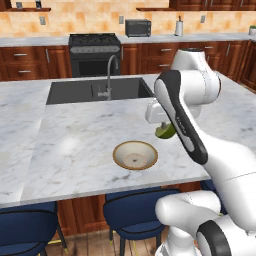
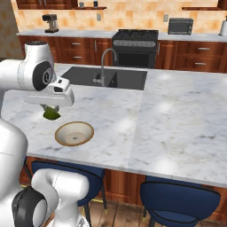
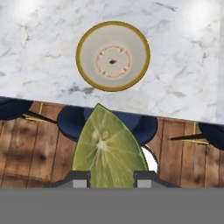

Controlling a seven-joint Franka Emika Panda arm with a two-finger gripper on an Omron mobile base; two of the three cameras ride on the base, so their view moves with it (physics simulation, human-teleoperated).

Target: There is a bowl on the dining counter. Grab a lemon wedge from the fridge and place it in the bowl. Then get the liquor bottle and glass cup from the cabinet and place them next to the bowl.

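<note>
A cream bowl (image 1: 135, 155) with a tan rim sits near the front edge of the marble dining counter (image 1: 75, 145); it also shows as the bowl (image 2: 74, 134) and the bowl (image 3: 113, 55). My gripper (image 3: 111, 180) is shut on a green lemon wedge (image 3: 108, 146), which fills the space between the fingertips. The lemon wedge (image 1: 165, 132) hangs above the counter, just right of the bowl and a little higher. From the other side the lemon wedge (image 2: 51, 114) hangs left of the bowl under the hand. The liquor bottle, glass cup, fridge and cabinet are out of view.
A sink (image 1: 100, 90) with a tall faucet (image 1: 109, 75) is set into the counter behind the bowl. Blue stools (image 1: 132, 210) stand under the counter's front edge. A stove (image 1: 95, 52) and a toaster oven (image 1: 138, 27) line the back wall.
</note>
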